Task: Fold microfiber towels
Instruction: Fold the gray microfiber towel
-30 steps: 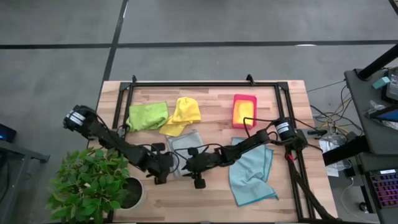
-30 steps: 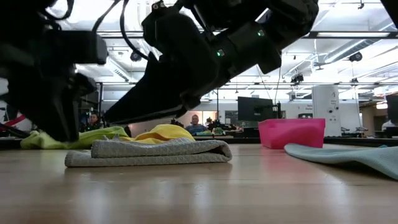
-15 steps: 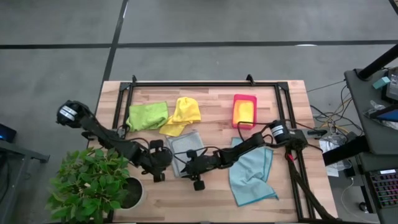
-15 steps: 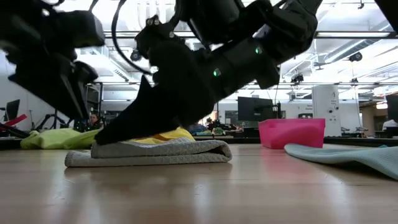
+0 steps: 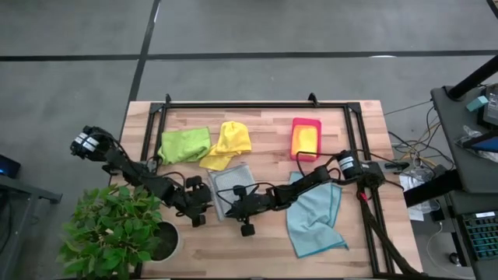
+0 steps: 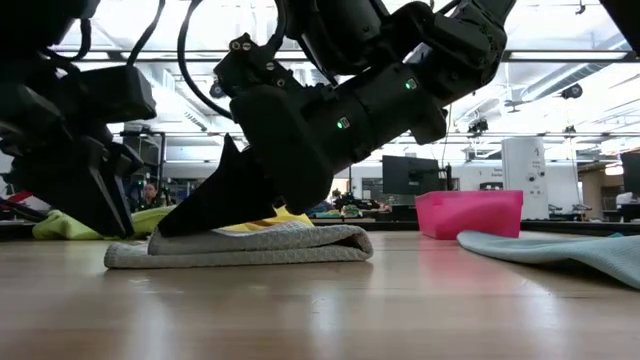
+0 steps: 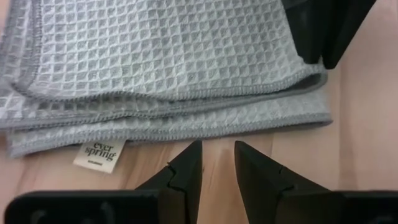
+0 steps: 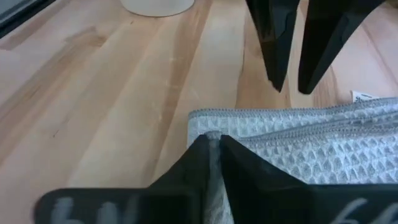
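On the wooden table (image 5: pixel 257 257) near its middle, the right gripper (image 8: pixel 213 144) pinches a corner of the half-folded grey waffle-weave towel (image 7: pixel 168 56), seemingly to fold it again, while the left gripper (image 7: pixel 217 163) hovers just beside its edge, fingers slightly parted, holding nothing.

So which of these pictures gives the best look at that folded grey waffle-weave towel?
The left wrist view: the folded grey waffle-weave towel fills it, showing weave, stitched edges and a label. The right wrist view shows one corner pinched by the right gripper. The low view shows it edge-on; the high view has it partly behind the right arm.
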Available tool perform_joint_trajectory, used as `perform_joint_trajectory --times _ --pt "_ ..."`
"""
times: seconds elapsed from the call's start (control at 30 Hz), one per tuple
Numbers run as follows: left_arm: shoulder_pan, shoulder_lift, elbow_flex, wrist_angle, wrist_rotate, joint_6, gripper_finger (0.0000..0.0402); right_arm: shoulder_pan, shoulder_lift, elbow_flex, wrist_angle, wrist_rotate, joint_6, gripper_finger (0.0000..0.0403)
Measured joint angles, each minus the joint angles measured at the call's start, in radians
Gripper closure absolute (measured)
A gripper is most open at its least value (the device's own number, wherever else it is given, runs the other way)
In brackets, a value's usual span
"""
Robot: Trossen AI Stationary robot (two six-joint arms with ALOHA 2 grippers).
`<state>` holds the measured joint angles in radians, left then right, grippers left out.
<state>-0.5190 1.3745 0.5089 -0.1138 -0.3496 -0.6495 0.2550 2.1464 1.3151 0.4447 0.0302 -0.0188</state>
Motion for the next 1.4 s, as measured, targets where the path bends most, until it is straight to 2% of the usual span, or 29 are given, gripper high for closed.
perform_joint_trajectory --times 0.07,0.23,0.57,0.8,1.03,1.17,1.4 --pt "0.0 0.008 -0.014 0.043 -0.001 -0.001 0.0322 0.0 0.0 0.0 0.003 0.003 0.001 0.0389" --pt "0.0 0.043 -0.025 0.098 -0.003 -0.002 0.0322 0.0 0.0 0.015 0.019 0.023 0.026 0.0394" --pt "-0.002 0.097 -0.022 0.116 -0.016 -0.027 0.0322 0.0 0.004 0.085 0.027 0.025 0.026 0.0394" --pt "-0.001 0.095 -0.019 0.114 -0.012 -0.026 0.0322 0.0 0.059 0.085 0.046 0.015 0.077 0.0394" --pt "0.0 0.095 -0.012 0.11 -0.008 -0.027 0.0322 0.0 0.061 0.085 0.053 0.015 0.098 0.0394" --pt "0.0 0.086 -0.008 0.106 0.001 -0.028 0.0322 0.0 0.057 0.085 0.055 -0.012 0.101 0.0377" --pt "0.0 0.053 0.004 0.095 0.019 -0.029 0.0322 0.0 0.039 0.084 0.019 -0.015 0.087 0.0315"
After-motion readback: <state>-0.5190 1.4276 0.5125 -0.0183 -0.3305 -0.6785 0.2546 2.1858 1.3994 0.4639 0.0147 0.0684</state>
